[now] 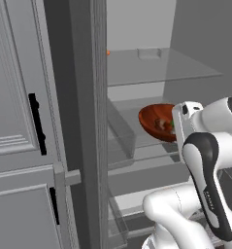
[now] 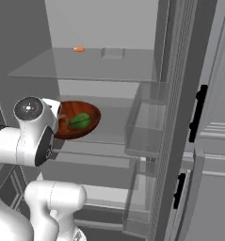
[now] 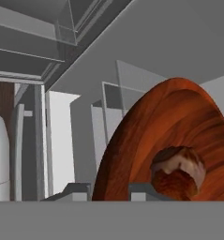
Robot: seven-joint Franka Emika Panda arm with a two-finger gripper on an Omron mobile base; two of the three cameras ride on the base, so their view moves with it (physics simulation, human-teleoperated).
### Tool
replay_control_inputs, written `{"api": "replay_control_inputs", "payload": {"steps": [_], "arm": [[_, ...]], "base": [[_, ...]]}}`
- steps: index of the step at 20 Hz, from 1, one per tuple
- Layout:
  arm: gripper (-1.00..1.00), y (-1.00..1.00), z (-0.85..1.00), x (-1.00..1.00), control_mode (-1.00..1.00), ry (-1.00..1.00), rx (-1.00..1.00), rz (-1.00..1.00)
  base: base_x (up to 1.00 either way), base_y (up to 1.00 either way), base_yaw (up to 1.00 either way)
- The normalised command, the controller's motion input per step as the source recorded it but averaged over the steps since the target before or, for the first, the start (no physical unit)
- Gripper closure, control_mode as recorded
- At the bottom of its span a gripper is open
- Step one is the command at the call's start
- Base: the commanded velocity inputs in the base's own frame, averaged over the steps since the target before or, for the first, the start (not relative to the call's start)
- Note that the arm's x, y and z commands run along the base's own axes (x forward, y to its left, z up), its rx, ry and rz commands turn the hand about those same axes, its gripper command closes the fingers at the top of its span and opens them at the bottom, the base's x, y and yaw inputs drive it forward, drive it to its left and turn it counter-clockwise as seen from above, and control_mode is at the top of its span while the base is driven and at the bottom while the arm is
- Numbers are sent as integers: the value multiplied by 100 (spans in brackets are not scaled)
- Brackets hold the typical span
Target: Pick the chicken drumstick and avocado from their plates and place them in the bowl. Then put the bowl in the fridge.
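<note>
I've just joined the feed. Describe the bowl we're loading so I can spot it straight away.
Start at the open fridge and its clear glass shelves. Held in the gripper in front of the middle shelf, just past the robot's white wrist, is the bowl: wide, shallow, glossy reddish-brown wood. It carries the green avocado and the brown chicken drumstick; everything around it is grey or transparent.

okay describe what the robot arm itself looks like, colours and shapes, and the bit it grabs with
The arm is glossy white with rounded, tube-like segments. A black band runs along one link, and a round grey cap covers a joint. No loose cables show. Of the tool, two small dark grey finger tips with angular tops are visible in the hand view.
</note>
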Motion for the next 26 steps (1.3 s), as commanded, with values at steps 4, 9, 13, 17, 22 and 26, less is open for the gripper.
{"api": "replay_control_inputs", "payload": {"steps": [4, 9, 13, 17, 22, 26], "arm": [[100, 0, 0, 0, 100, 0, 0, 0], [100, 0, 0, 0, 100, 0, 0, 0], [100, 0, 0, 0, 100, 0, 0, 0], [100, 0, 0, 0, 100, 0, 0, 0], [100, 0, 0, 0, 100, 0, 0, 0], [100, 0, -7, 33, -100, 0, 0, 0]], "base": [[49, 0, 0], [43, 0, 0], [36, 0, 0], [31, 0, 0], [24, 0, 0], [0, 0, 0]]}}
